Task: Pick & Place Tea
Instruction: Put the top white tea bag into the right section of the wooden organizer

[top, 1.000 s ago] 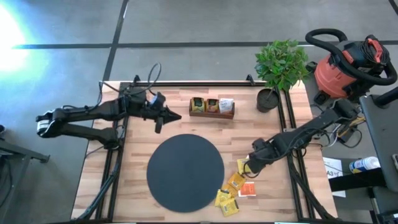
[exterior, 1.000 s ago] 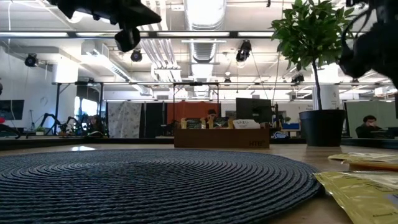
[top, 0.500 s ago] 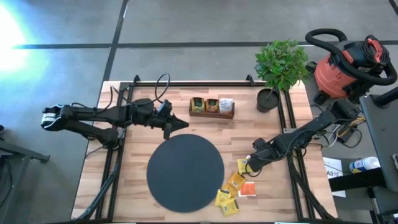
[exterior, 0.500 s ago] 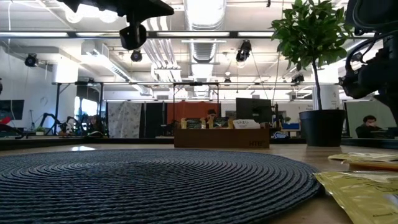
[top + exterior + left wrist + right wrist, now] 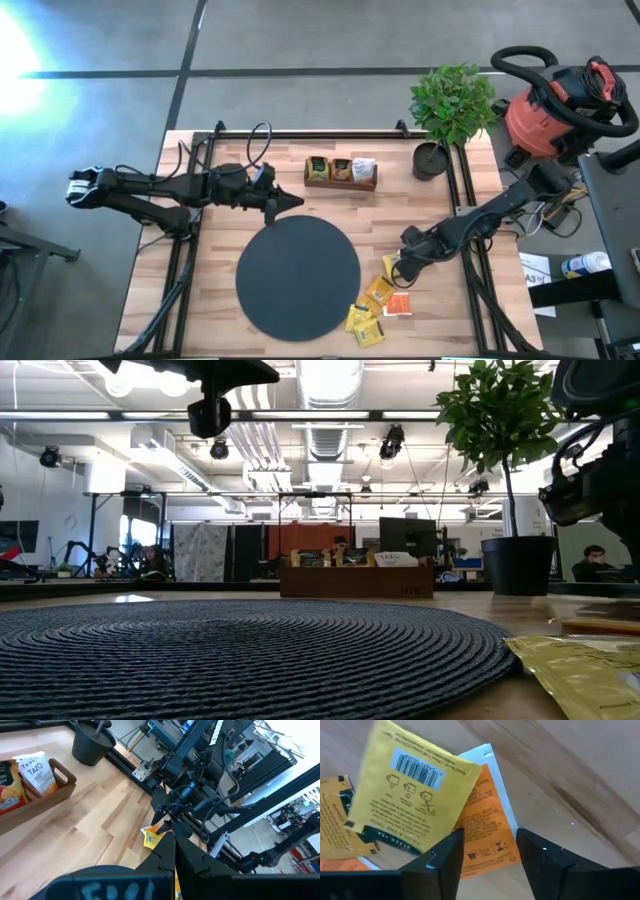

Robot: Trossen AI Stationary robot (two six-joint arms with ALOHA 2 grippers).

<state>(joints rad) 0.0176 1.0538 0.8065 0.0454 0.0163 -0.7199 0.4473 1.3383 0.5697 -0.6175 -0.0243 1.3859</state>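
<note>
Several tea sachets point(image 5: 378, 300) lie loose beside the black disc point(image 5: 298, 277), so your right gripper point(image 5: 400, 268), fingers spread, hangs over the nearest, while your left gripper point(image 5: 287, 200), closed and empty, waits above the disc's far edge.

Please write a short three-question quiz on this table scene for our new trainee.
1. True or false: the black disc has tea sachets lying on it.
2. Which gripper is over the sachets? A) left B) right C) neither
3. Fill in: the right gripper has its fingers ____ above an orange sachet.

Key: 1 false, the sachets lie on the table beside the disc. 2 B; the left gripper is shut, up between the disc and the tray. 3 open.
</note>
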